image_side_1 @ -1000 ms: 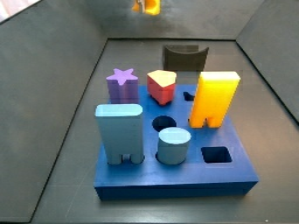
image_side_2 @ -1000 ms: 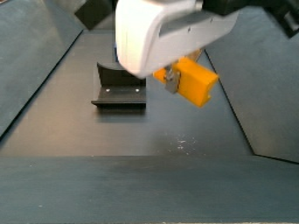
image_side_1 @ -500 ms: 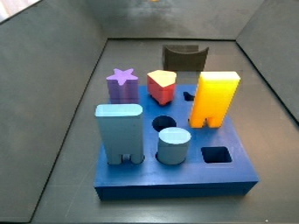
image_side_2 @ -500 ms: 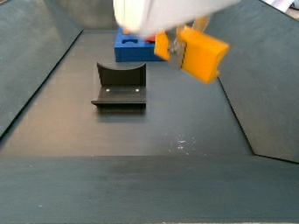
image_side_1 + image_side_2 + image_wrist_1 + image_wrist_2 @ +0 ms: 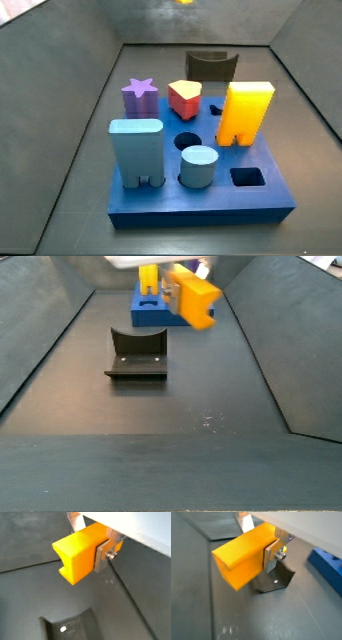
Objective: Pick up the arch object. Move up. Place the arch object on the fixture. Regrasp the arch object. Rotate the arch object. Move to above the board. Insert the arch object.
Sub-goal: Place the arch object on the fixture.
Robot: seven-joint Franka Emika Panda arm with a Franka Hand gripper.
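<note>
My gripper [image 5: 90, 539] is shut on the arch object [image 5: 79, 552], a slim orange-yellow block with a notch at one end, clamped between the silver fingers [image 5: 102, 556] in both wrist views. In a side view the arch object [image 5: 195, 301] hangs high above the floor, beyond and to the right of the dark fixture [image 5: 136, 353], in front of the blue board [image 5: 151, 309]. The scooped fixture [image 5: 274, 582] sits below the held block. In a side view only a sliver of the arch object [image 5: 185, 2] shows at the top edge, above the fixture [image 5: 210, 66] and the board [image 5: 201, 200].
On the board stand a purple star [image 5: 139, 93], a red piece [image 5: 186, 97], a big yellow arch block [image 5: 246, 110], a light blue arch block [image 5: 136, 150] and a light blue cylinder [image 5: 198, 165]. A round hole [image 5: 187, 140] and a square hole [image 5: 247, 177] are open. Sloping grey walls enclose the floor.
The gripper has risen with the arch object and carried it away from the near floor towards the fixture and board. It is almost out of one side view.
</note>
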